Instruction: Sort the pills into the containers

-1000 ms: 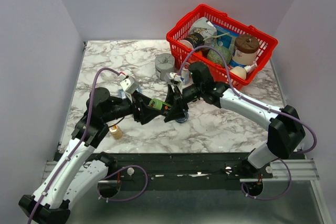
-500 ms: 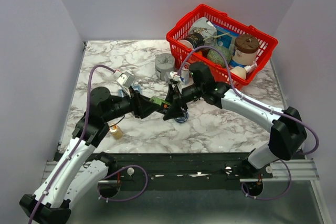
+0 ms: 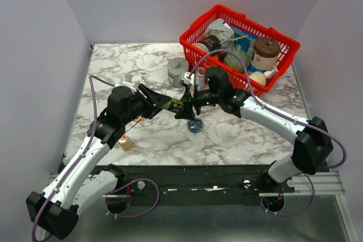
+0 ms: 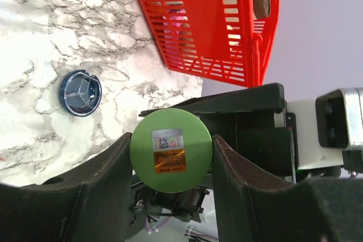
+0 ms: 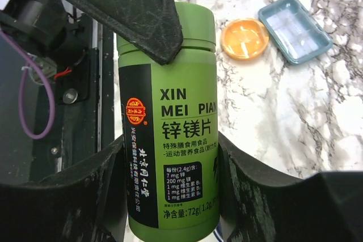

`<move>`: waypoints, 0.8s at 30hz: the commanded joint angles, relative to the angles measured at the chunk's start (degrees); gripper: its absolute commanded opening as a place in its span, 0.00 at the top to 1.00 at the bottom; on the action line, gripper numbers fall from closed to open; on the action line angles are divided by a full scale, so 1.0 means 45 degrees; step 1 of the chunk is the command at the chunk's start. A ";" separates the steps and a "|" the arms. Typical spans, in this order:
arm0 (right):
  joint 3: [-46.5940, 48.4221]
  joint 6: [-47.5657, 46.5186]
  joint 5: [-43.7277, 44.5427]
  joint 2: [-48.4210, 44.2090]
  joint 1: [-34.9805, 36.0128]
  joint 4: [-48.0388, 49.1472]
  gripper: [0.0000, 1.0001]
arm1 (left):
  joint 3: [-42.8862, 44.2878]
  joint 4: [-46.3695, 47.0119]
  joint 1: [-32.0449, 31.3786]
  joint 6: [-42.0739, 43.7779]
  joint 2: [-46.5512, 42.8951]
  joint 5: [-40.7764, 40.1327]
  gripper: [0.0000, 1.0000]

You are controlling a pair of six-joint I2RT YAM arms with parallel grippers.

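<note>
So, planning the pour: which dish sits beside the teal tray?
The orange dish, lying right beside the teal tray; no tray shows near the dark blue dish.

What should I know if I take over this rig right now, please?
Left hand: shut on the green pill bottle, at its cap end.
Right hand: shut on the same bottle's body, held above the table between the arms.
Dark blue dish: on the table below the hands.
Orange dish: on the table beside a teal tray.
Done: bottle picked up; its cap looks on. No pills show in either dish.
Left: open the bottle, then sort the pills into the two dishes.
</note>
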 commanded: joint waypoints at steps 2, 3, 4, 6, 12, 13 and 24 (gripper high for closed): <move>-0.0070 -0.0107 0.0317 -0.0296 -0.0191 0.0222 0.88 | 0.0486 0.0355 0.0035 0.0772 -0.0491 0.0259 0.17; -0.0070 -0.0049 0.0160 -0.0276 -0.0211 0.0223 0.89 | 0.0118 0.0647 0.0035 0.1162 -0.1131 0.0357 0.02; -0.0070 -0.0029 -0.0034 -0.0237 -0.0250 0.0242 0.88 | -0.0040 0.1075 0.0035 0.2016 -0.1524 0.0474 0.01; -0.0109 -0.0067 -0.0717 -0.0257 -0.0347 0.0242 0.89 | -0.0237 0.1216 0.0113 0.3502 -0.2673 0.0456 0.01; -0.0227 -0.1039 -0.3976 -0.0433 -0.0543 -0.0125 0.87 | -0.0332 -0.0286 0.0231 1.2754 -0.4765 0.3635 0.01; -0.0169 -0.1334 -0.4504 -0.0432 -0.0543 -0.0322 0.87 | -0.0586 -0.0345 0.0231 1.3792 -0.5099 0.4142 0.01; 0.0242 -0.3974 -0.7029 -0.0354 -0.0289 -0.2512 0.87 | -0.1312 0.0902 0.0231 1.8434 -0.3640 0.8774 0.01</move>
